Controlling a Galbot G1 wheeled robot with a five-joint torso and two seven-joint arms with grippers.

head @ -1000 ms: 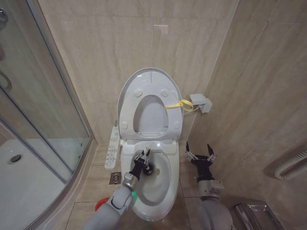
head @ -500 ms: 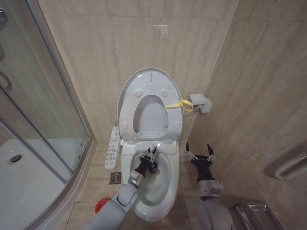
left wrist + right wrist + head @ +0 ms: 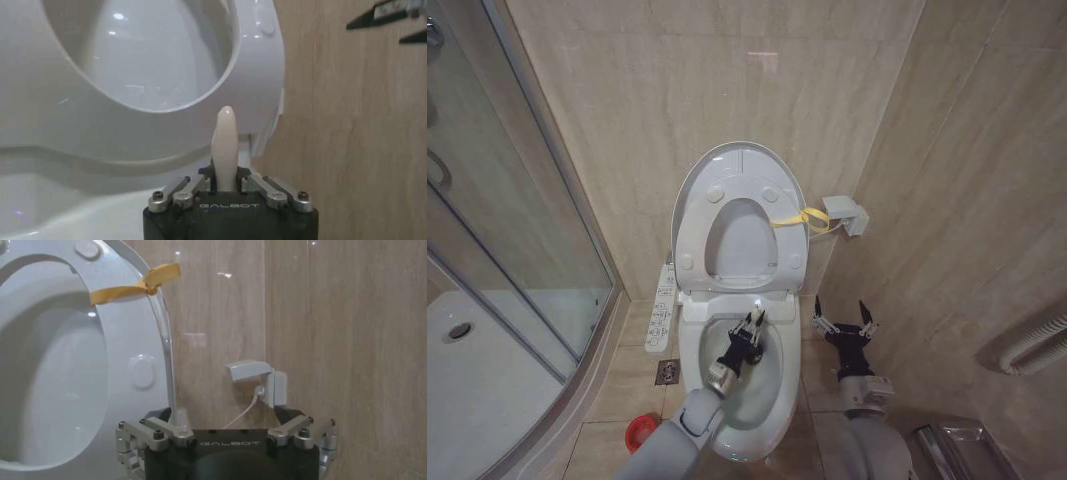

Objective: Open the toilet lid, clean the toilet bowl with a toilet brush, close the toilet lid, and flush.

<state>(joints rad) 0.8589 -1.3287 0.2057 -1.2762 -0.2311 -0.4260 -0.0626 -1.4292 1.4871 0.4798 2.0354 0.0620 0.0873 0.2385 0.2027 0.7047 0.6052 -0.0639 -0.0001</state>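
Since 1 second earlier, left gripper (image 3: 752, 325) moved deeper over the toilet bowl (image 3: 772, 395), squeezing the toilet brush (image 3: 224, 145) handle. It looked light, stiff and slippery. Right gripper (image 3: 845, 322) waited open.

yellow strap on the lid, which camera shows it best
The right wrist view: the yellow strap is close and sharp, knotted round the edge of the raised toilet lid. The head view shows the strap smaller, trailing off the lid's edge toward the wall. The left wrist view faces the lid's other parts.

Tiled floor (image 3: 632, 375) with the toilet bowl (image 3: 772, 400), red holder cup (image 3: 639, 432), floor drain (image 3: 667, 372).
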